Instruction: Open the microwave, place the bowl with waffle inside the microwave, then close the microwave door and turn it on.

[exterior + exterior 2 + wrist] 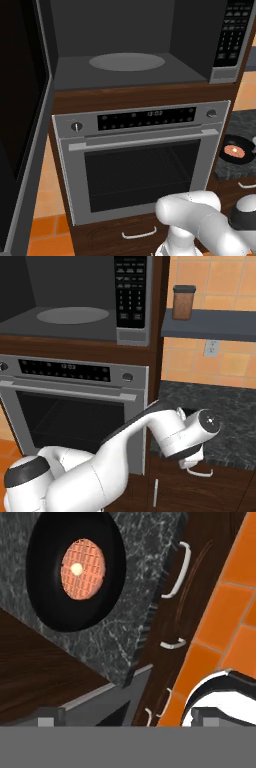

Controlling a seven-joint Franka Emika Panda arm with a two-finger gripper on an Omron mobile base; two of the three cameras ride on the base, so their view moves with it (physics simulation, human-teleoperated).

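Observation:
The microwave [130, 40] stands open, showing a grey cavity with a round turntable [127, 61] and a keypad [232, 30] on the right. The microwave door [22, 100] is swung wide to the left. The glossy black bowl [75, 569] sits on the dark stone counter to the right of the oven, and the orange-brown waffle [82, 562] lies flat in it. In the left base view the bowl [237, 150] shows at the right edge. My gripper [127, 717] hangs open and empty above the counter's front edge, short of the bowl, touching nothing.
A silver oven [140, 160] with a bar handle sits under the microwave. The counter [125, 612] ends at a sharp front edge above drawers with white handles [181, 569]. A shelf [215, 326] above the counter carries a brown jar [183, 302].

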